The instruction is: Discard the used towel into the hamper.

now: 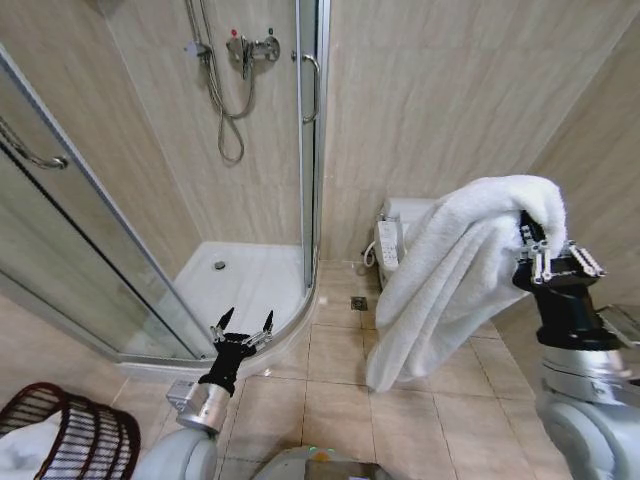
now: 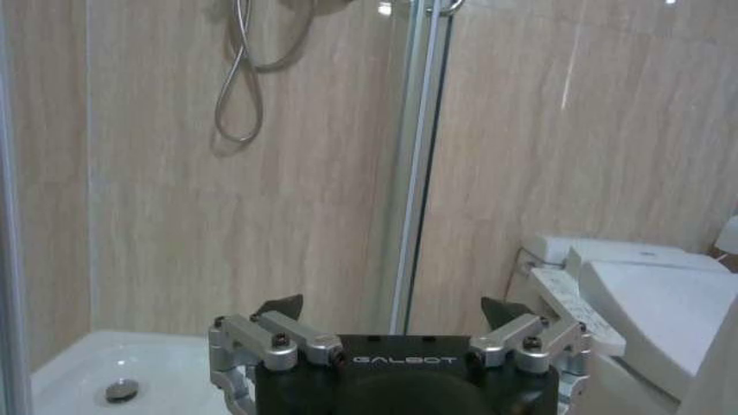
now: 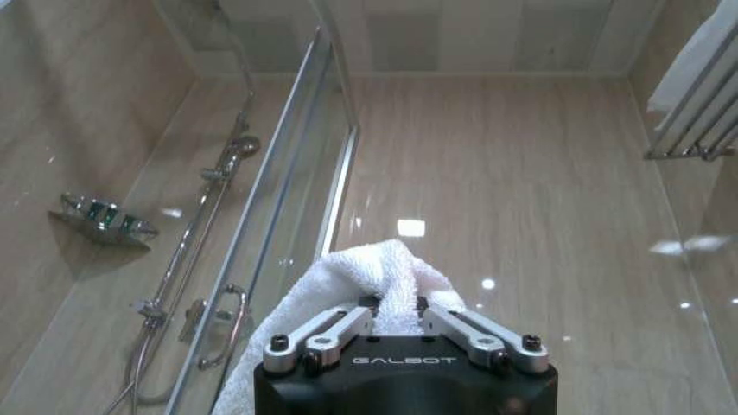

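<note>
The right gripper (image 1: 537, 250) is clenched on the big white towel (image 1: 450, 270) and holds it up high on the right, so the fluffy cloth hangs down in soft folds above the tan floor tiles (image 1: 420, 410). The hamper (image 1: 85, 435) sits low at the near left, round and dark red-brown with thin open ribs, so I think the towel must next be carried across and let go over it. The left gripper (image 1: 242, 328) waits low with its 2 fingers spread and nothing in them, near the shiny glass shower door (image 1: 310, 150)

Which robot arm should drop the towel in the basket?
Probably the right. Its gripper is already shut on the towel, held up high. The left gripper is open and empty, though nearer the basket at the robot's lower left.
</note>
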